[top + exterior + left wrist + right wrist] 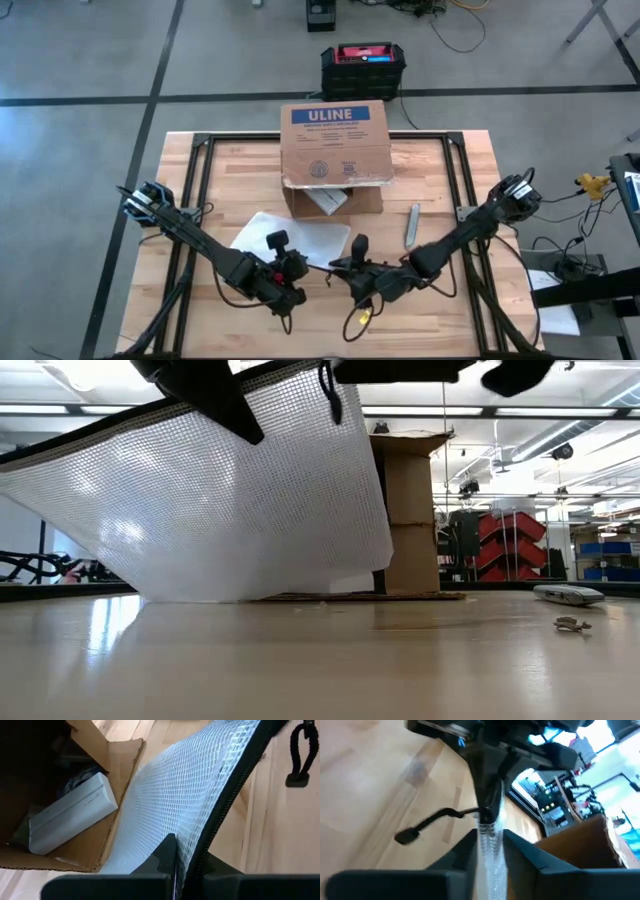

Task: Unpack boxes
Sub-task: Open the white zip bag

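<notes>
The brown cardboard box (335, 145) with the blue ULINE label lies on its side at the table's far middle, open toward the near edge. A pale flat packet (70, 815) lies inside on its lower wall. In front of it slants a white mesh bag (220, 510) with a black zipper edge. My left gripper (300, 266) and right gripper (346, 270) face each other near the table's front middle, the left shut on that bag, the right closing on it. A black zipper pull (435, 820) dangles beside it. My left gripper pinches the bag's black zipper edge (192, 855) between its two fingers, coming slanting down from the table's left. The bag slopes away below the fingers toward the box, its lower edge (250, 598) resting on the table. My right gripper is closing on the bag's upper edge (489, 851) with its two fingers, coming nearly level from the table's right, right beside my left gripper. The mesh stands edge-on between the fingers. The bag hangs from my left gripper.
A grey hand tool (412, 225) lies on the table right of the box, and a small metal piece (570, 624) lies nearer. A black-and-red case (363, 62) stands on the floor beyond the far edge. A dark frame (200, 160) rims the tabletop.
</notes>
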`<move>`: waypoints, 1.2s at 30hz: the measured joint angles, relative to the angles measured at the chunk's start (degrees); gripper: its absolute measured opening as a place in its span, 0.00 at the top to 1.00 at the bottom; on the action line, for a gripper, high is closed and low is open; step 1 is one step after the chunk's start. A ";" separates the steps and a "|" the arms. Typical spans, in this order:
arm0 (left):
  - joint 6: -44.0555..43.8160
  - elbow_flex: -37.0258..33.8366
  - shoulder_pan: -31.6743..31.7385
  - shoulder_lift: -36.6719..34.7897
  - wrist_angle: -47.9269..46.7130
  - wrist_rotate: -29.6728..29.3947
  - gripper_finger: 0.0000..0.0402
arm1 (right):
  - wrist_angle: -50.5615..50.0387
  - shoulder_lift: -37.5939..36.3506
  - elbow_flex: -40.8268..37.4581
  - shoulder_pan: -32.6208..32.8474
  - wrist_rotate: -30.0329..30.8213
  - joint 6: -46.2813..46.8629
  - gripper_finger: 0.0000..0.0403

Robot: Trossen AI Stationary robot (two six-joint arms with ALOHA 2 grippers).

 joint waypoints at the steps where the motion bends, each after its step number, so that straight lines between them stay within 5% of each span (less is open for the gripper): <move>1: -0.01 0.00 0.00 0.00 0.06 0.01 1.00 | -0.31 0.00 0.00 -0.04 0.00 0.14 0.90; 3: -0.07 0.00 0.00 0.00 0.26 0.70 1.00 | -0.38 0.00 0.00 -0.06 0.00 -0.37 0.97; 11: -0.50 3.56 0.00 -1.30 -0.45 14.57 0.95 | -2.16 -0.03 0.17 0.05 5.84 -3.08 1.00; 17: -2.06 9.72 -0.52 -2.99 -4.42 13.51 0.87 | -5.31 -0.57 0.17 0.29 8.95 -3.20 1.00; 27: -2.32 11.93 -2.80 -2.84 -4.04 6.12 0.90 | -12.05 -1.05 0.17 1.98 14.02 1.08 1.00; 32: 2.70 7.49 -2.74 0.08 12.72 5.51 0.89 | -17.62 -2.89 0.17 4.14 23.66 1.28 1.00; 36: 11.64 4.40 -2.77 3.65 30.99 9.49 0.90 | -24.07 -5.86 0.21 5.06 24.84 8.13 1.00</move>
